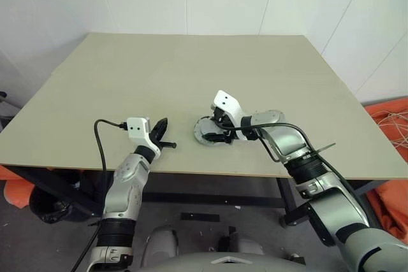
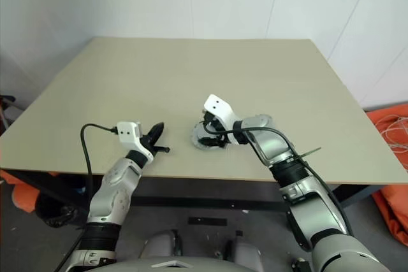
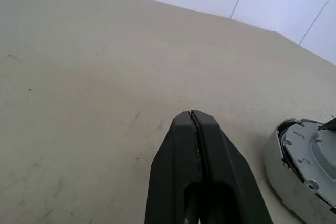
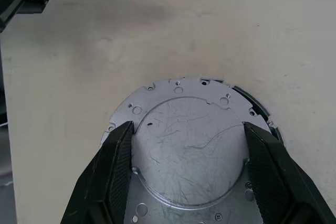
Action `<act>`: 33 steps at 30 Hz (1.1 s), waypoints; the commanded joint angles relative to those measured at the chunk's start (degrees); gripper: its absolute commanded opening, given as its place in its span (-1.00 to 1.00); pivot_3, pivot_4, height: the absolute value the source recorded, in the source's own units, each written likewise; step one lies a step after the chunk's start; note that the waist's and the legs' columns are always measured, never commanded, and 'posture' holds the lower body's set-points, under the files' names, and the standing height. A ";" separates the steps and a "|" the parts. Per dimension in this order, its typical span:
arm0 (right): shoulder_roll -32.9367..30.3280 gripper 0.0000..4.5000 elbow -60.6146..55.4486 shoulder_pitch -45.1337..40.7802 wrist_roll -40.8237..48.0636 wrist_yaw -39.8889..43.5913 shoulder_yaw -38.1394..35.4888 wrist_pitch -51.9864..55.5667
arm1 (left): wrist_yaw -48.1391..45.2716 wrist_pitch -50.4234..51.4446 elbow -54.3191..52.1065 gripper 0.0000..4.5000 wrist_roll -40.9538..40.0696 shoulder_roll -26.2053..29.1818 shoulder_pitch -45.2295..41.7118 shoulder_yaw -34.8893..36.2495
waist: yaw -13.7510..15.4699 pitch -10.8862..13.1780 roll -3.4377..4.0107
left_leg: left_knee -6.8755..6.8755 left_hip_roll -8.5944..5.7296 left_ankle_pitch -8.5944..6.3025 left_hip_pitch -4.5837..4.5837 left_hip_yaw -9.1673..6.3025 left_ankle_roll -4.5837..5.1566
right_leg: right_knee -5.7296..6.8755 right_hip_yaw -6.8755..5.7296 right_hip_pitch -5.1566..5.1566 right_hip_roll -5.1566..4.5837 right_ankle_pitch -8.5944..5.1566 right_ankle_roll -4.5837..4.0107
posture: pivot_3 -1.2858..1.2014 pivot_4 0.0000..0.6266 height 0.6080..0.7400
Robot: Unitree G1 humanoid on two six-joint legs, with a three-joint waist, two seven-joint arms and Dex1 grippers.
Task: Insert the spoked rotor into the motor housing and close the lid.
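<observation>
Now I'm looking down at the table (image 1: 127,81), where the right tool (image 4: 186,169) is reaching over the lid (image 4: 184,145). Its two fingers (image 4: 113,174) are standing wide apart, one at each side of the lid's raised round face, right against its edges. I can't tell whether they are pressing on it. The lid is lying flat, scratched grey metal side up, near the table's front edge. My left tool (image 1: 163,133) is hovering just left of the lid, fingers pressed together and gripping nothing, well apart from the right tool.
</observation>
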 commanded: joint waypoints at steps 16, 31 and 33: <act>-0.17 0.40 -2.98 2.08 -0.31 -0.71 1.03 0.73 | -0.81 0.00 -2.36 -1.00 -0.44 0.25 -0.42 -0.35 | 0.04 0.00 0.00 | -0.06 -0.01 0.01 -0.04 0.00 -0.02 | -0.03 0.01 -0.03 0.00 0.08 -0.14 | 0.03 -1.00 1.00; 1.60 0.40 -1.50 1.49 -0.87 -5.72 -0.33 0.53 | -0.63 0.05 -2.39 -1.00 -0.54 0.04 -0.56 -0.15 | -0.05 0.00 0.00 | -0.07 0.00 0.02 -0.01 0.00 -0.04 | -0.02 0.01 -0.04 0.01 -0.10 0.18 | 0.03 -1.00 1.00; 1.26 0.40 -1.62 1.70 -1.09 -5.77 -0.02 0.25 | -0.66 0.05 -2.40 -1.00 -0.55 0.04 -0.54 -0.15 | -0.05 0.00 0.00 | -0.07 0.00 0.02 -0.01 0.00 -0.04 | -0.02 0.01 -0.04 0.01 -0.10 0.18 | 0.03 -1.00 1.00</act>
